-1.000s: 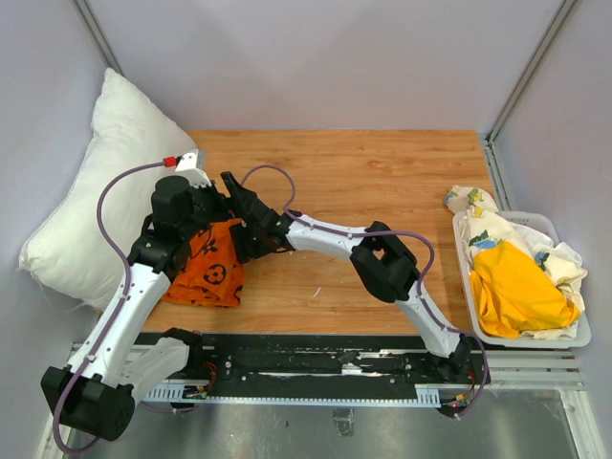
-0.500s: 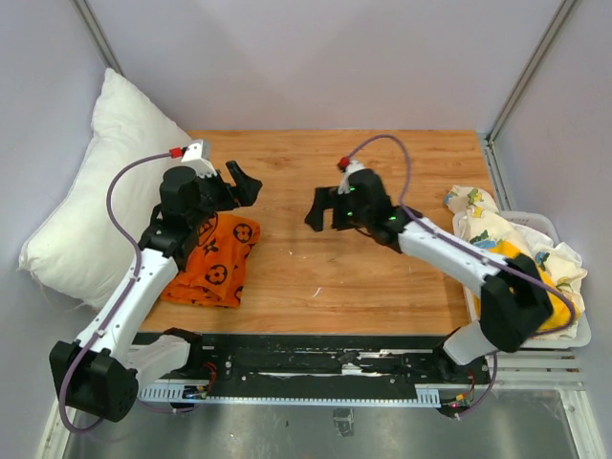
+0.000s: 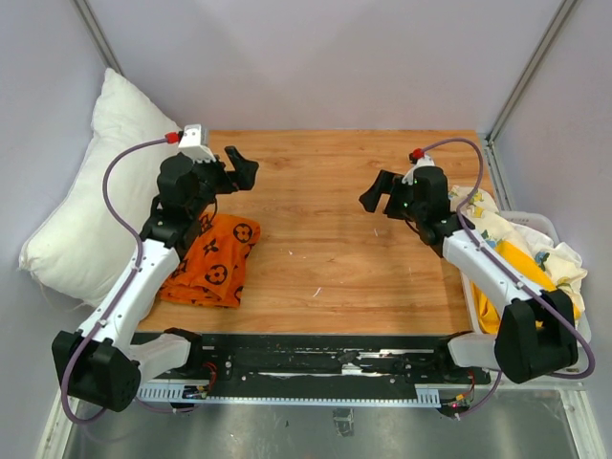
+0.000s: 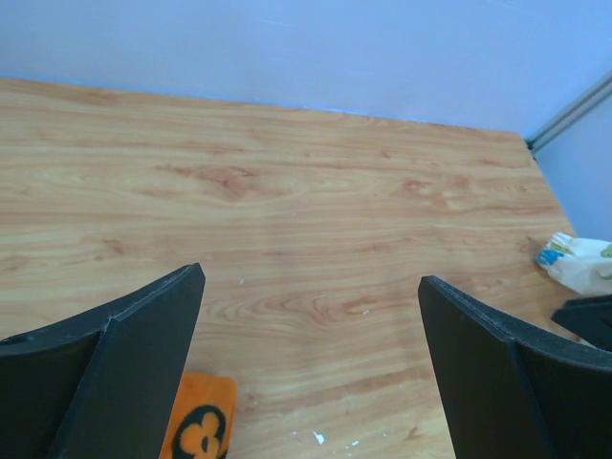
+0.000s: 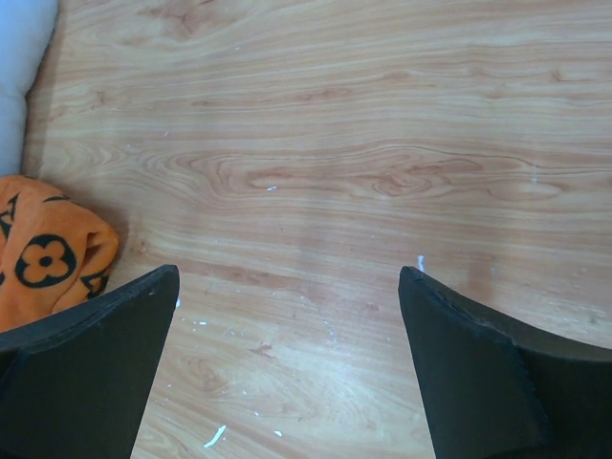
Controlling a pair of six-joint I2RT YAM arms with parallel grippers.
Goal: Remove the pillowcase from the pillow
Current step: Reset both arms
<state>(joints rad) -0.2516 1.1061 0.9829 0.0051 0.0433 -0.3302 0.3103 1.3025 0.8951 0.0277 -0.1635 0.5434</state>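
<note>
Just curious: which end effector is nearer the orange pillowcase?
Left. The left end effector hovers just beyond the pillowcase; the right end effector is far to its right.

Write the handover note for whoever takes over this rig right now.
Left claw: open, empty, raised over the table.
Right claw: open, empty, raised over the table's right side.
Pillowcase: crumpled on the table's near left, beside the pillow.
Pillow: bare, propped at the left wall.
Done: the case is off the pillow.
Left: nothing of the removal, as far as the views show; probably just park the arms.
</note>
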